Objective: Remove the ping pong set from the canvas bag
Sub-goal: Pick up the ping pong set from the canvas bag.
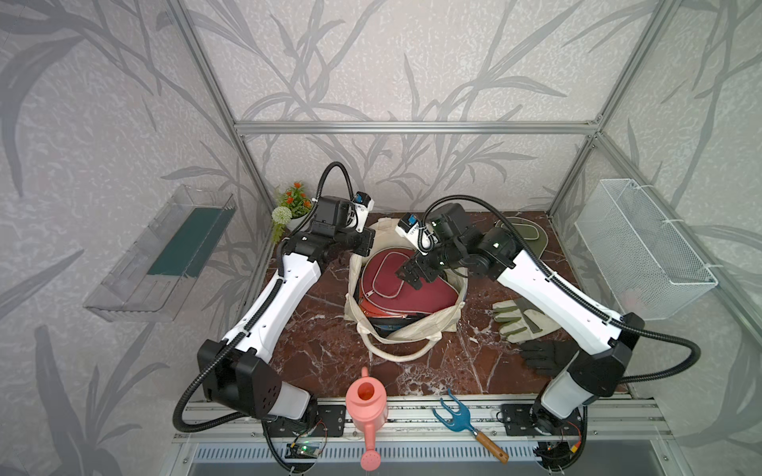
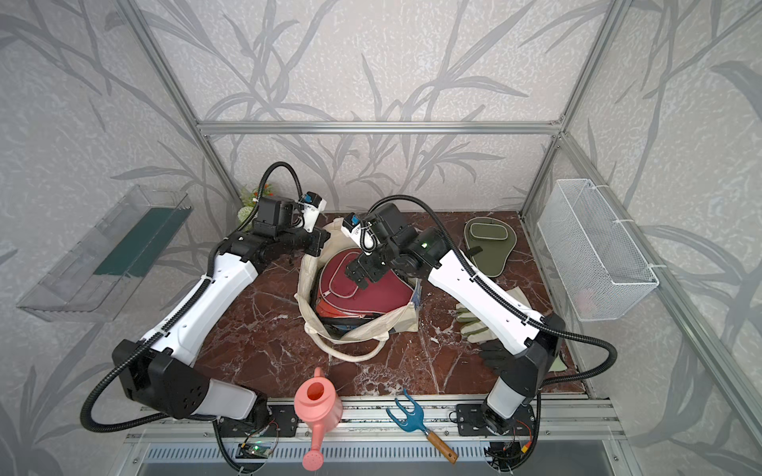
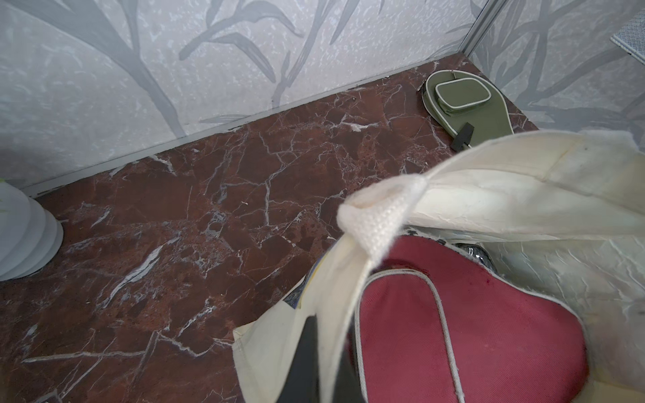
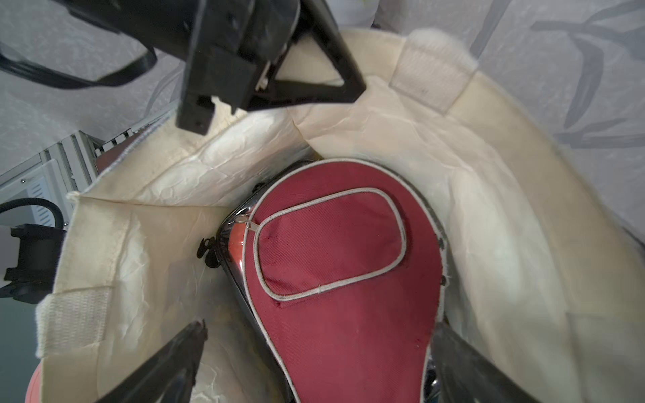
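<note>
The cream canvas bag (image 1: 412, 331) (image 2: 363, 331) stands open at the table's middle. Inside, on top, lies a maroon paddle cover (image 1: 408, 294) (image 2: 371, 290) (image 4: 342, 261); beneath it a red paddle face (image 1: 367, 307) (image 4: 235, 242) and dark cases peek out. An olive cover (image 2: 490, 247) (image 3: 467, 101) lies on the table at the back right. My left gripper (image 1: 365, 243) (image 3: 328, 363) is shut on the bag's far-left rim (image 3: 523, 195), holding it up. Over the maroon cover's narrow end my right gripper (image 1: 408, 274) (image 4: 317, 349) is open, one finger on each side.
Pale gardening gloves (image 1: 519, 319) and a black glove (image 1: 544, 356) lie right of the bag under the right arm. A pink watering can (image 1: 367, 406) and a blue hand fork (image 1: 453, 416) sit at the front edge. A potted plant (image 1: 290, 206) stands back left.
</note>
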Controlling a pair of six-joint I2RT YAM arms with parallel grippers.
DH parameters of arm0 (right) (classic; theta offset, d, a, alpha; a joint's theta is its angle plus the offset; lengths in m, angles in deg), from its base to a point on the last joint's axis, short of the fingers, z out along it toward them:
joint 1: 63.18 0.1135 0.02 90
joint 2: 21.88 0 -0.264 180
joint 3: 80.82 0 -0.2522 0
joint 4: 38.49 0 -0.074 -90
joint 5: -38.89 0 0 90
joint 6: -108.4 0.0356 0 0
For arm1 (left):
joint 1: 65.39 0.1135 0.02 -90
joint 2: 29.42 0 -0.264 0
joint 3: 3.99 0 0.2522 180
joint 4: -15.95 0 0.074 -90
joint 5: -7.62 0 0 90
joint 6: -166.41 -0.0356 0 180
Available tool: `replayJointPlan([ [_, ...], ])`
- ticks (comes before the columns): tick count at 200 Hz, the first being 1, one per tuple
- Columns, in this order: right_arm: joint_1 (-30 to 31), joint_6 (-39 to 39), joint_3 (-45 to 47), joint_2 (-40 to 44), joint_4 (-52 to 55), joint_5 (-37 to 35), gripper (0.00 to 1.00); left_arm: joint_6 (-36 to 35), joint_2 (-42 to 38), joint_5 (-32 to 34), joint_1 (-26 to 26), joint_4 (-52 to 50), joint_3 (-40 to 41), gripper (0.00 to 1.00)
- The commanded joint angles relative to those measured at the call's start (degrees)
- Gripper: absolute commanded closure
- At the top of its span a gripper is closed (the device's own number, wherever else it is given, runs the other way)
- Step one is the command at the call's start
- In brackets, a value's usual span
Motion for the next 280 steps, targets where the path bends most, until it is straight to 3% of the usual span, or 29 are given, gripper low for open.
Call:
replayJointPlan([
  [1, 0.3, 2.2, 2.3, -1.7, 1.5, 0.0, 0.01, 0.8, -5.3, -0.2, -0.3, 12.5, 0.2, 1.0],
  [63, -5.6, 5.3, 6.0, -5.8, 1.3, -4.5, 0.0, 1.2, -6.9, -0.7, -0.3, 14.4, 4.4, 1.0],
  [120, -7.3, 5.4, 7.6, -5.7, -0.3, -8.0, 0.01, 1.2, -6.5, -3.5, -0.3, 16.6, 7.0, 1.0],
  [171, -13.2, 9.1, 12.8, -8.2, -6.9, 12.6, 0.01, 0.8, -6.9, -6.5, -0.4, 19.4, 9.4, 1.0],
  [222, -14.2, 9.2, 14.1, -11.6, -9.1, 27.5, 0.0, 0.8, -6.9, -7.2, -0.3, 20.2, 9.7, 1.0],
  [242, -14.5, 10.1, 15.0, -11.0, -11.0, 31.2, 0.08, 0.8, -6.9, -7.3, -0.3, 20.2, 9.7, 1.0],
  [280, -16.1, 10.8, 15.1, -9.5, -12.0, 33.9, 0.43, 0.9, -7.4, -7.1, -0.3, 19.9, 9.7, 1.0],
])
